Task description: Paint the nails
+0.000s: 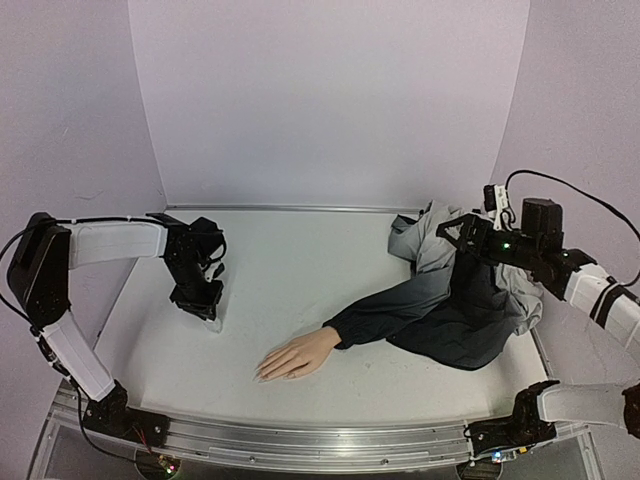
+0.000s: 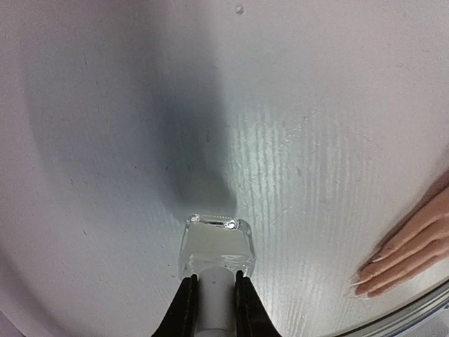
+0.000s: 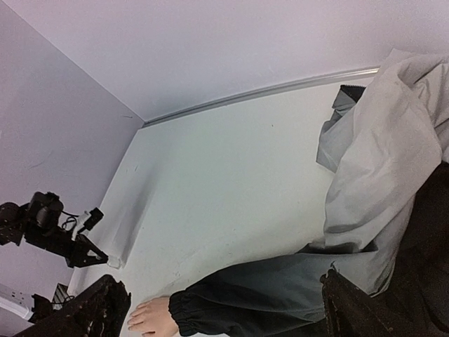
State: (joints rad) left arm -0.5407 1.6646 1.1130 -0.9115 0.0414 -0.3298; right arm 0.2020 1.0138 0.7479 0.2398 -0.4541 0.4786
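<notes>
1. Mannequin hand (image 1: 297,354), peach, palm down: lying nearest the front edge of the table (image 1: 300,250), fingers pointing toward the left arm's side, a dark sleeve (image 1: 390,315) trailing off behind it.
2. Nails (image 2: 361,284), pale, tiny: sitting at the fingertips, looking unpainted as far as I can tell. I am judging them stiff and smooth, with nothing to grip. The hand is looking light and liable to slide, so any steadying is best done at the wrist or sleeve.
3. Bottle (image 2: 216,242), small, clear glass: standing upright on the table, near the fingertips but apart from them. It is likely slippery and breakable, and the white cap (image 2: 214,302) is offering the safer hold.
4. Left tool (image 2: 212,281): clamping shut on that cap, jaws pressing on both sides.
5. Right tool (image 3: 224,291): hanging farthest back over the heaped grey garment (image 1: 420,245), jaws standing wide apart, holding and touching nothing.
</notes>
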